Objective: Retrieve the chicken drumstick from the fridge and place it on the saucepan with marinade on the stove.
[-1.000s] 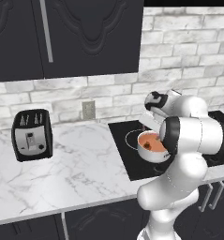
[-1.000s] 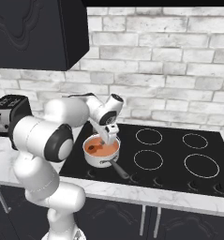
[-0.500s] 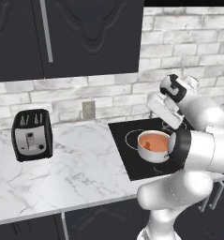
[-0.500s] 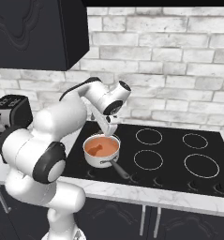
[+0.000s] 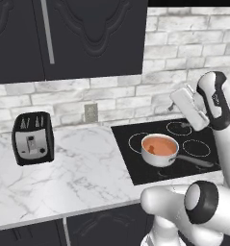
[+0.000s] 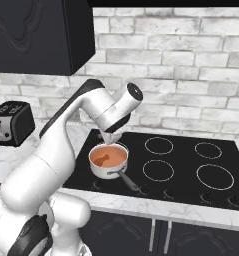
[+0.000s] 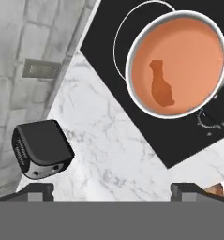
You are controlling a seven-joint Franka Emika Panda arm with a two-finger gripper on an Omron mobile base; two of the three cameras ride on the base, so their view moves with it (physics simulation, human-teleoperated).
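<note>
The chicken drumstick (image 7: 161,84) lies in the orange-red marinade, a dark-brown shape (image 6: 103,159) partly sunk in it. The steel saucepan (image 5: 157,160) (image 6: 103,171) (image 7: 128,65) stands on the front-left burner of the black stove (image 5: 131,163) (image 6: 181,185) (image 7: 108,28), with its long handle pointing to the stove's front. My gripper (image 6: 111,136) (image 7: 111,191) hangs open a little above the pan, touching nothing, with nothing between its fingers. The fridge is out of view.
A black toaster (image 5: 33,138) (image 6: 10,122) (image 7: 41,147) stands on the marble counter left of the stove. A wall outlet (image 5: 91,113) sits on the brick backsplash. Dark cabinets hang above the counter. Knobs line the stove's front edge.
My hand has lifted up and away from the saucepan, jaws staying wide. The drumstick stays in the marinade, and the pan has not moved.
</note>
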